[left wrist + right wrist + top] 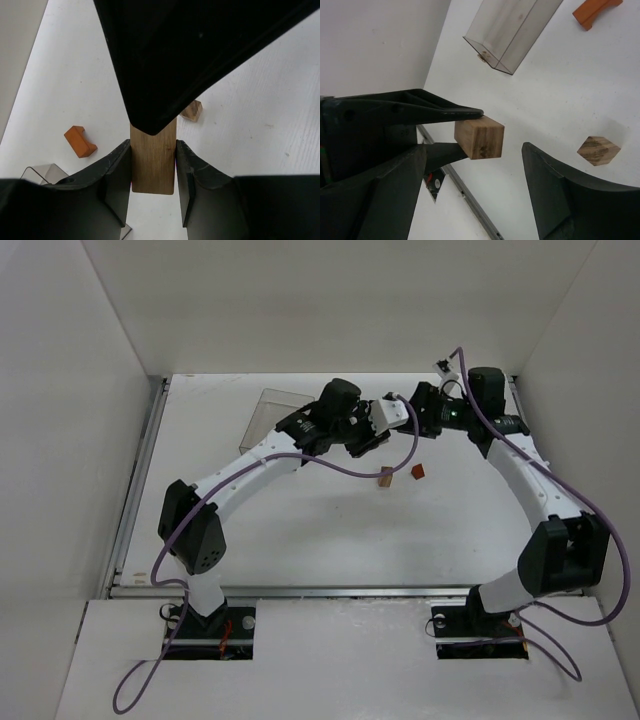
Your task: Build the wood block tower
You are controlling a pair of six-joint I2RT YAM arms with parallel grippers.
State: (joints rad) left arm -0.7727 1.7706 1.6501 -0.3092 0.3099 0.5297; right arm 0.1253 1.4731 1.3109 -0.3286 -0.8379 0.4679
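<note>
Left tool [152, 146] seemingly around wood block [152, 172]

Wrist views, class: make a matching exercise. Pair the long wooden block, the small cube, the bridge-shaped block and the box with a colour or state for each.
Things:
1. long wooden block
2. small cube
3. bridge-shaped block
4. box

Colour or state:
A. see-through
B. orange, lying on the table
C. gripped between the fingers of the left claw
D. tan, loose on the table

Pairs: 1-C, 2-D, 3-B, 4-A
</note>
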